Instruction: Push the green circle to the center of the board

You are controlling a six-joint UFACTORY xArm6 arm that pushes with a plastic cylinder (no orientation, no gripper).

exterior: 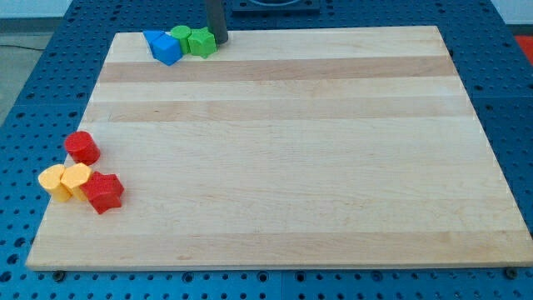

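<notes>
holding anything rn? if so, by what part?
Nothing held. My tip has no gripper; it stands at the view's top, just right of the green star-like block, contact unclear.

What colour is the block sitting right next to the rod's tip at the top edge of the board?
Green, beside my tip, seen in the camera view.

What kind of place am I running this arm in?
Probably a robotics lab bench: a pale wooden board lies on a blue perforated metal table, small coloured plastic blocks cluster at the board's edges, and my tip touches down beside the green star-shaped block.
</notes>
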